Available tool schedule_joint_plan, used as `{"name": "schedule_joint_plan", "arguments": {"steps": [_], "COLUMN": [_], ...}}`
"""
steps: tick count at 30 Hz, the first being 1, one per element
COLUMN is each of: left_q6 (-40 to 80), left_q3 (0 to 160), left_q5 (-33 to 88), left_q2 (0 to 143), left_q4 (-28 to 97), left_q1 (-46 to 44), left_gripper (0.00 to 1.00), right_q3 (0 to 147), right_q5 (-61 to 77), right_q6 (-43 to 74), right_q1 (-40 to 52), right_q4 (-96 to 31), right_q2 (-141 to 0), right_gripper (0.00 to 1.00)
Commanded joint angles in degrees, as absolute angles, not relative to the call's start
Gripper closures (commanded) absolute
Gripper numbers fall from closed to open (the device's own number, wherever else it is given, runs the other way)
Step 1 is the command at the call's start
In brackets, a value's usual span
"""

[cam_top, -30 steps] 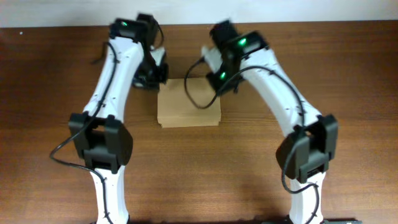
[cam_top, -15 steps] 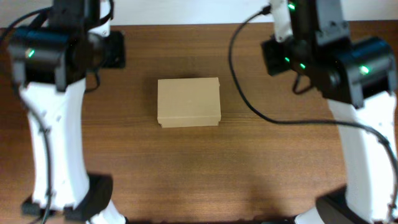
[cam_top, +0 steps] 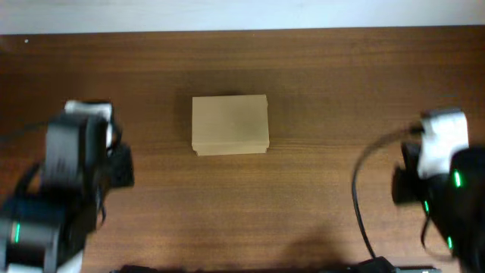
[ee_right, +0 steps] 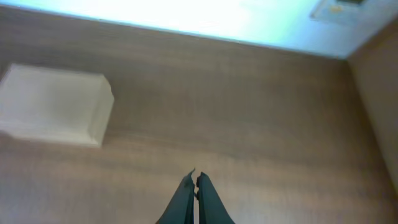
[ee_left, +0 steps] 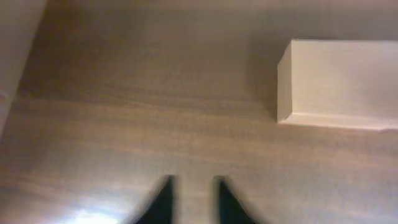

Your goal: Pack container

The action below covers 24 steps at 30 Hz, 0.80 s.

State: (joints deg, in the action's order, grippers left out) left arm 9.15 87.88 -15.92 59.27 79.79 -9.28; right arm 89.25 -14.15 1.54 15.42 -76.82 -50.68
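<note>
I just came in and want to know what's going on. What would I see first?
A plain tan cardboard box, lid shut, lies in the middle of the brown wooden table. The white-and-black left arm and right arm sit at the near corners, both apart from it. The left tool is open, the right tool shut, both empty.

The closed box [cam_top: 229,123] stands near the middle of the surface [cam_top: 341,76], with bare wood on all four sides of it. Both arms are raised high at the near edge, well apart from it. Ahead of the left tool [ee_left: 194,199] the wood is open, with the box off to its right. Ahead of the right tool [ee_right: 196,198] the wood is open too, with the box off to its left.
</note>
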Motion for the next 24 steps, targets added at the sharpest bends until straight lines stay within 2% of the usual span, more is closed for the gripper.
{"name": "schedule_joint_plan", "arguments": {"steps": [1, 2, 3, 4, 5, 24], "left_q6": [9.6, 9.6, 9.6, 9.6, 9.6, 9.6], "left_q3": [81.0, 79.8, 78.7, 77.9, 77.5, 77.2], "left_q5": [-18.1, -18.1, -18.0, -18.0, -18.0, -18.0], "left_q2": [51.0, 49.5, 48.2, 47.1, 46.3, 45.2], "left_q4": [77.5, 77.0, 76.9, 76.9, 76.9, 77.2], "left_q1": [-9.1, -9.1, -9.1, -9.1, -9.1, -9.1], "left_gripper": [0.27, 0.0, 0.0, 0.0, 0.01, 0.0], "right_q3": [81.8, 80.7, 79.8, 79.1, 79.0, 79.0], "right_q5": [-15.9, -15.9, -15.9, -15.9, -15.9, -15.9], "right_q6": [3.7, 3.7, 3.7, 3.7, 3.7, 3.7], "right_q1": [15.4, 15.4, 15.4, 15.3, 15.3, 15.3], "right_q4": [-76.5, -76.1, -75.8, -76.0, -76.2, -76.3], "right_q2": [-47.4, -46.4, -45.5, -44.7, -44.4, -44.6], "right_gripper": [0.96, 0.78, 0.58, 0.16, 0.01, 0.01]}}
